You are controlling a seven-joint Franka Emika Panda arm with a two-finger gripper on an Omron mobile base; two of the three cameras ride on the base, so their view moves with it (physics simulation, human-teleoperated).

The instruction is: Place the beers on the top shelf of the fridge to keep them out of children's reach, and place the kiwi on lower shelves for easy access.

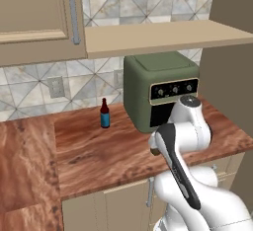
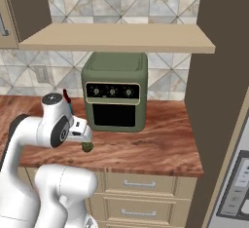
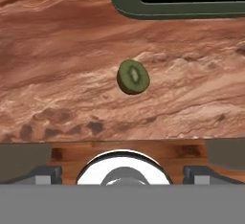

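Kiwi is lying on the reddish-brown wood-grain bench, a small oval with an olive-brown skin and its cut face showing: bright green flesh around a pale core. In the hand view it is sitting at about twelve o'clock from the fingers, well apart from them and roughly centred over the gap between the two dark tips, which are standing spread wide and grasping nothing. Seen from the right base camera, the kiwi is resting near the bench's front edge, just under the white hand. Beyond the fruit, at twelve to one o'clock in the hand view, the squat green oven is standing on the bench with its dark window facing the hand. Farther back, at about ten o'clock from the arm in the left base view, the dark maroon beer with a red cap and blue label is standing upright near the tiled wall, to the oven's left.
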